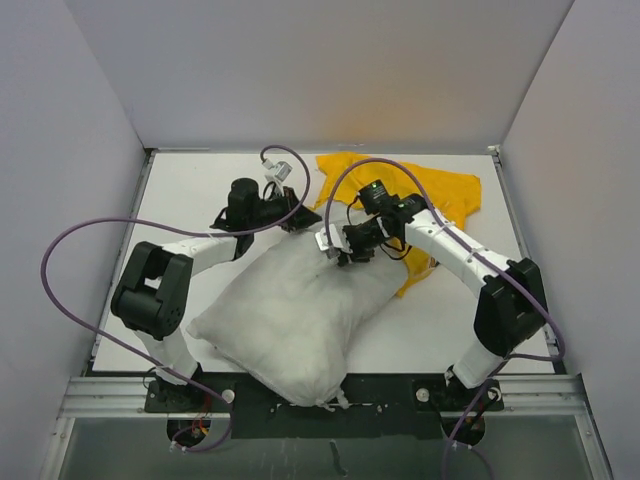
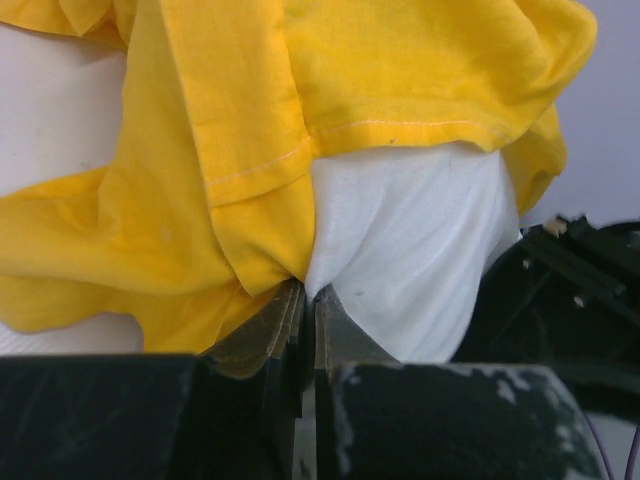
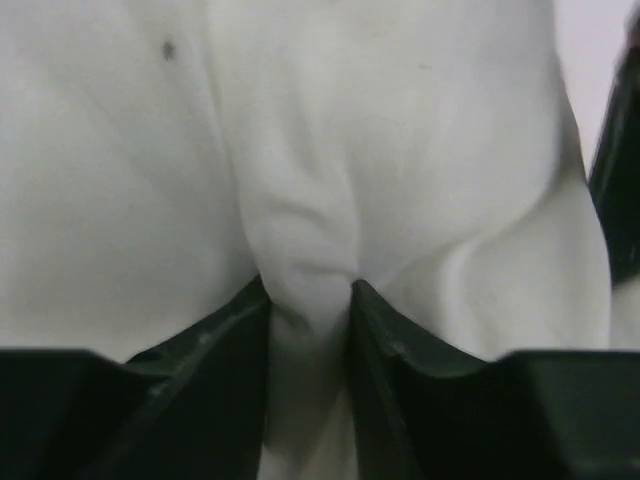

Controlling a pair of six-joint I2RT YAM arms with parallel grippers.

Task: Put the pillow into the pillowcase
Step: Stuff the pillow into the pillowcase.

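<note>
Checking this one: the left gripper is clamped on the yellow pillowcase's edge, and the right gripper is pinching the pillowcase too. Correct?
Not quite. The right gripper is closing on a fold of the white pillow, not the pillowcase; the right wrist view shows only white fabric between its fingers. The left gripper is clamped on the yellow pillowcase's edge, as you said.

Left arm [image 1: 200, 247] and right arm [image 1: 452, 247] reach inward, left jaws clamped, right jaws closing.

Robot lab test cell: plain grey enclosure panels [image 1: 300, 60] at top and sides of frame, white tabletop [image 1: 200, 185], aluminium mounting rail [image 1: 110, 400] along bottom edge.
</note>
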